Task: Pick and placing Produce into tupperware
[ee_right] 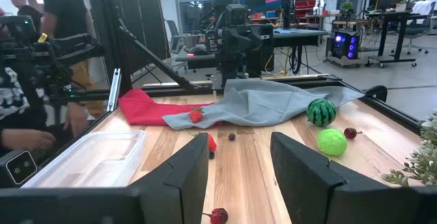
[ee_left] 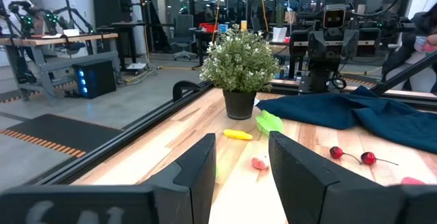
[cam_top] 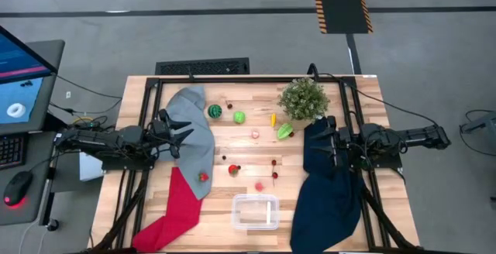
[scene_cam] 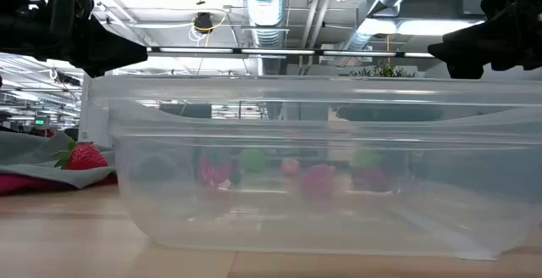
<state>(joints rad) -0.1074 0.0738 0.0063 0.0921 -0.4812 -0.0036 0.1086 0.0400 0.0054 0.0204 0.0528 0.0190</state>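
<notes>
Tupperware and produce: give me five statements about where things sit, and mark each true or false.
1. The tupperware holds no produce. True.
2. A strawberry lies on the grey cloth. True.
3. The striped melon ball sits inside the tupperware. False: it rests on the table beside the grey cloth.
4. The left hand grips a cherry. False: it is open, holding nothing.
5. The potted plant lies tipped over. False: it stands upright.
</notes>
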